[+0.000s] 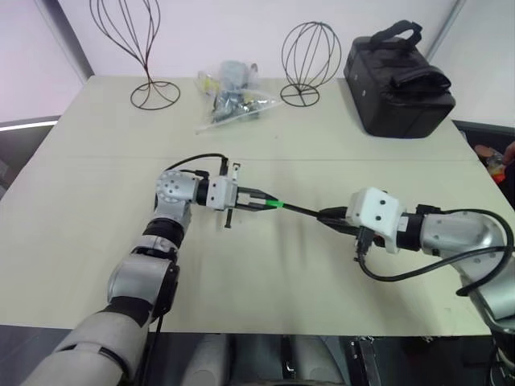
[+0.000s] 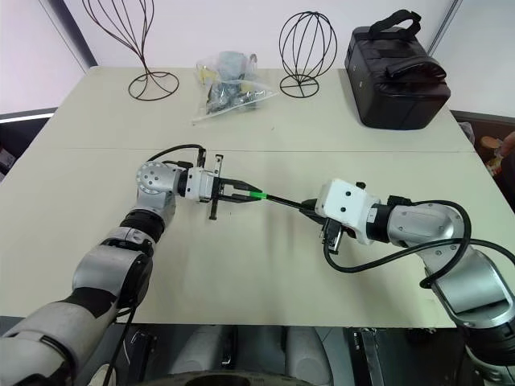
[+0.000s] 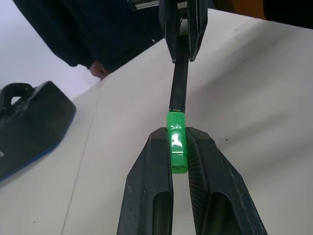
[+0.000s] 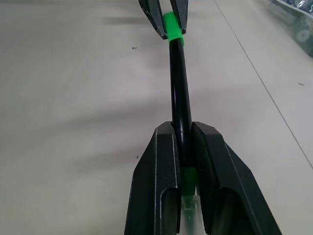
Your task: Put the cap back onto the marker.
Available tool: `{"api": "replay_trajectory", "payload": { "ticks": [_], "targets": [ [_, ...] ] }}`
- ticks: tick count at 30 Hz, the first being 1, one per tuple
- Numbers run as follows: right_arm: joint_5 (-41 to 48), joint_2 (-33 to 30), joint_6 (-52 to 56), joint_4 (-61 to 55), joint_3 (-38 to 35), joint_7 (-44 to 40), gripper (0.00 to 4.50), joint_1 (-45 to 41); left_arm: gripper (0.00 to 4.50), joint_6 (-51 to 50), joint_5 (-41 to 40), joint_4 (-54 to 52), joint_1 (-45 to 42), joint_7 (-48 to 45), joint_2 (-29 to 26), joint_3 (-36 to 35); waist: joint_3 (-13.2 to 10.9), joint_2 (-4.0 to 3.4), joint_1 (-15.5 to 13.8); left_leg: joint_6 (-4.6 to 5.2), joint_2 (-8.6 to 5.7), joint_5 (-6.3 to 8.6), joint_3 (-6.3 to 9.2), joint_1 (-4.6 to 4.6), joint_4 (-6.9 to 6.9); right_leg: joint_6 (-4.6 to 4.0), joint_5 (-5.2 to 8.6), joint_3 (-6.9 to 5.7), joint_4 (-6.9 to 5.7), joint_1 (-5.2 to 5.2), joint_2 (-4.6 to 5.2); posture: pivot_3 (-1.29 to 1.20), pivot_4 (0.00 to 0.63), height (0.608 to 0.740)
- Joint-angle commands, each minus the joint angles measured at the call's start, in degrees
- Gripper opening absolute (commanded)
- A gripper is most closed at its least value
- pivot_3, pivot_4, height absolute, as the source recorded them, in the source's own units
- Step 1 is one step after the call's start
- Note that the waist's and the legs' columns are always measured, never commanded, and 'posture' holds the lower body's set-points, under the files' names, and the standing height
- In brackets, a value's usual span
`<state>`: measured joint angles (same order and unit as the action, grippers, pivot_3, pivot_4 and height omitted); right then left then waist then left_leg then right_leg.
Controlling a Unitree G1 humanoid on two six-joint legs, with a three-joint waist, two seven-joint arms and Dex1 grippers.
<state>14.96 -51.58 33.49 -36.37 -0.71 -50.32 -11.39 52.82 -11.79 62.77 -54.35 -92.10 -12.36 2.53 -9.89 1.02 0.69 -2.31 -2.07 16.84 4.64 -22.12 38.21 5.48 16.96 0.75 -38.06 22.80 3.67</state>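
The bright green cap (image 3: 177, 142) is pinched between the black fingers of my left gripper (image 1: 269, 203), which is shut on it above the middle of the table. The thin black marker (image 4: 178, 93) runs straight from the cap to my right gripper (image 1: 326, 215), which is shut on its other end. The marker's end meets the cap's mouth in line with it; how far in it sits I cannot tell. Both are held a little above the beige table (image 1: 96, 201). In the right wrist view the cap (image 4: 172, 25) shows at the marker's far end.
At the back of the table stand two wire stands (image 1: 153, 88) (image 1: 310, 56), with a clear plastic bag of small items (image 1: 229, 96) between them. A black bag (image 1: 398, 76) sits at the back right. A person in dark clothing (image 3: 78, 29) stands beyond the table.
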Motion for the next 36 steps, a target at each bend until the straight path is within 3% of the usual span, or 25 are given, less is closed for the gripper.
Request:
{"api": "replay_trajectory", "payload": {
  "ticks": [1, 18, 36],
  "targets": [
    [2.0, 0.3, -1.0, -4.5, 1.5, -1.2, 0.04, -0.9, 0.00, 2.0, -2.8, -1.2, -2.1, -0.4, 1.7, -1.3, 0.0, 0.00, 0.0, 0.00, 0.00, 0.00, 0.00, 0.00, 0.00, 0.00, 0.00, 0.00, 0.00, 0.00, 0.00, 0.00, 0.150, 0.740],
    [6.3, 2.1, 3.4, -5.6, 0.9, -1.3, 0.04, -2.1, 0.00, 6.0, -4.8, -1.4, -2.0, -0.4, 2.4, -0.5, 0.0, 0.00, 0.0, 0.00, 0.00, 0.00, 0.00, 0.00, 0.00, 0.00, 0.00, 0.00, 0.00, 0.00, 0.00, 0.00, 0.150, 0.740],
    [3.2, -0.8, 0.6, -6.9, 4.8, -3.0, 0.04, -0.8, 0.00, 7.3, -10.5, -4.7, 0.6, -0.4, -1.0, 10.5, 0.0, 0.00, 0.0, 0.00, 0.03, 0.00, 0.01, 0.00, 0.01, 0.00, 0.00, 0.01, -0.01, 0.00, 0.00, 0.00, 0.150, 0.740]
  ]
}}
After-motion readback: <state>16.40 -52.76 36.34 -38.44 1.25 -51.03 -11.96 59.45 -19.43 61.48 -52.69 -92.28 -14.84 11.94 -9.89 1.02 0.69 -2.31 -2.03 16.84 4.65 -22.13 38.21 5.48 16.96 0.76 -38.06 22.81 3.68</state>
